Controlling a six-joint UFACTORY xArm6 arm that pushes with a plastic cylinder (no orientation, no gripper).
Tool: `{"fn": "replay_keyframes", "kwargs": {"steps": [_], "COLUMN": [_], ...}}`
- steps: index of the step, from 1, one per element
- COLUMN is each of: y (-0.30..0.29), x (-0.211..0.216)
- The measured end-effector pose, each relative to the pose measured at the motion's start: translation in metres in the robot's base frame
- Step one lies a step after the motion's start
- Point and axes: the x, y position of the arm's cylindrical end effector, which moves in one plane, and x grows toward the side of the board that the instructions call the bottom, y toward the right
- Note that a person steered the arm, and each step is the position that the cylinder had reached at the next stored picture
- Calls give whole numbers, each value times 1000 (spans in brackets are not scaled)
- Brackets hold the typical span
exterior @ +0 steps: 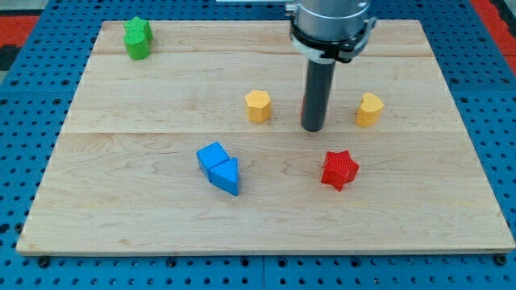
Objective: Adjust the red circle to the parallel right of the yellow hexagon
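My tip [313, 129] sits on the wooden board [145, 242] between the yellow hexagon block [258, 105] and the yellow rounded block [369, 109]. A red sliver [303, 106] touching the rod's left edge, likely the red circle, is mostly hidden. The rod has no fingers. No readable writing.

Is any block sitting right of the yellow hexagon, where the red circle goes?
Yes, the yellow rounded block does, beyond my tip. My tip also stands right of the yellow hexagon block; a red sliver at the rod's left edge may be the circle, mostly hidden.
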Motion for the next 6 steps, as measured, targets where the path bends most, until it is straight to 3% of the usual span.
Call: {"fn": "replay_keyframes", "kwargs": {"steps": [3, 4, 6], "y": [84, 61, 40], "x": [-1, 9, -61]}}
